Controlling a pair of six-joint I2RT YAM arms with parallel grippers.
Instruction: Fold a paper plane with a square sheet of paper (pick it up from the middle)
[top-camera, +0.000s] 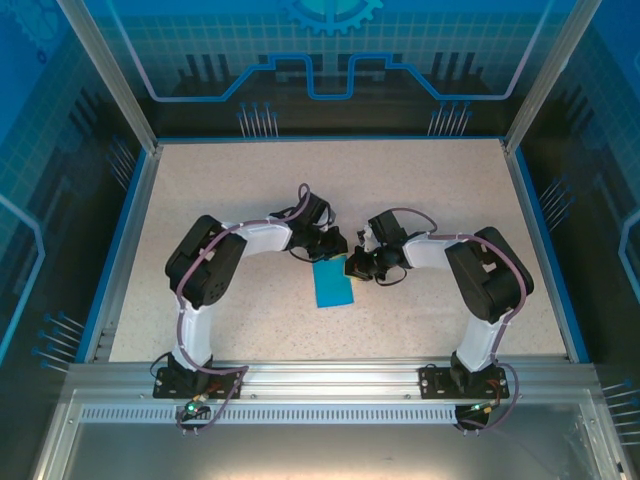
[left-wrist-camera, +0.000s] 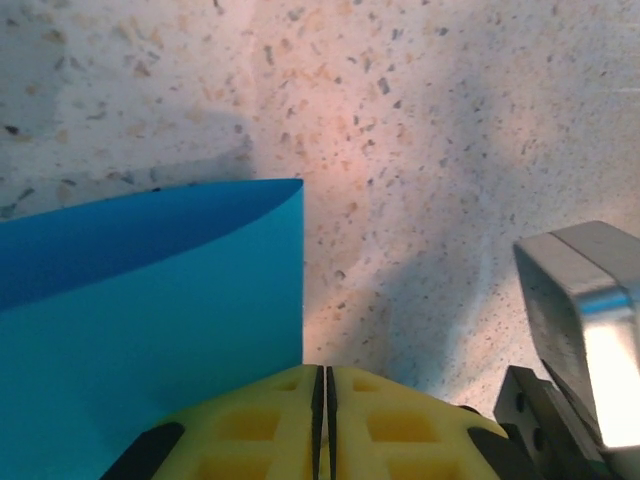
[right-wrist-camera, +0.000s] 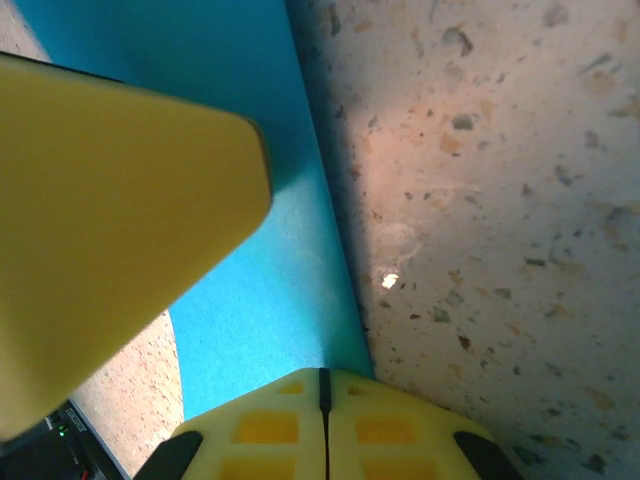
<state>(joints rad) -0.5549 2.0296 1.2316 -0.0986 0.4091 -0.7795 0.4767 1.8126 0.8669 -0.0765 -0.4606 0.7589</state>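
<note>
I am looking down on a speckled beige table (top-camera: 230, 200) with a blue rim. Both arms rise from their bases at the near edge, bend sharply at the elbow and reach inward. The left arm (top-camera: 205, 265) curves in from the left and the right arm (top-camera: 490, 275) mirrors it, so the two wrists almost meet over the middle of the table.

The teal-blue sheet of paper (top-camera: 333, 286) lies flat, just on the near side of both grippers. From above it reads as an upright, slightly tilted rectangle. The left wrist view shows it folded over, with one layer on top of another.

The left gripper (top-camera: 328, 244) points down at the far edge of the sheet. In its own camera, the left gripper (left-wrist-camera: 322, 375) has its yellow fingers pressed together with only a hairline slit between them. The sheet (left-wrist-camera: 150, 330) lies to the left of the tips, and its edge ends against the left finger rather than in the slit.

The right gripper (top-camera: 362, 266) is just beside the sheet's far right corner. In its own camera, the right gripper (right-wrist-camera: 322, 378) is closed too, with its tips at the edge of the sheet (right-wrist-camera: 270, 300). I cannot tell whether any paper is nipped between them. A yellow finger (right-wrist-camera: 120, 200) of the left gripper sits close on the left.
</note>
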